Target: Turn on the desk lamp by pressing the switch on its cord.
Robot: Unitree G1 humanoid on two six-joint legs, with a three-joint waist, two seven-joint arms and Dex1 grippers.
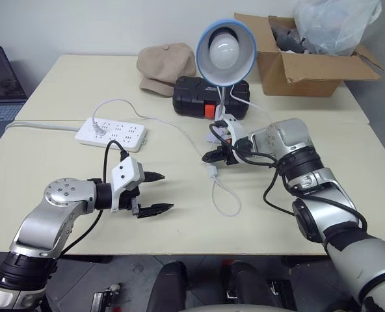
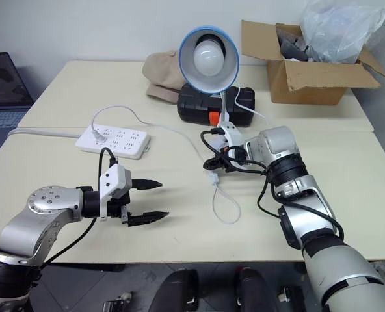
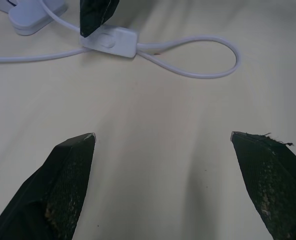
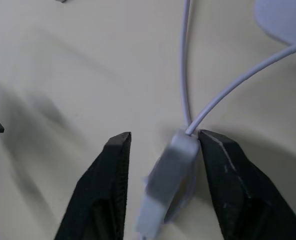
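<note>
White switch (image 4: 169, 172) sits between my right gripper (image 1: 216, 156) fingers, partway along the cord (image 1: 226, 198) just below the desk lamp (image 1: 225, 51), on the desk (image 1: 62, 84). The jaws stand narrowly apart around it, not yet clamped. I judge this the grasping step: next I close on the switch. My left gripper (image 1: 155, 192) hangs wide apart nearby, empty.

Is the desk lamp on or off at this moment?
Off, as far as the pictures show: the bulb in the desk lamp looks plain white, with no glow on the shade or the table.
</note>
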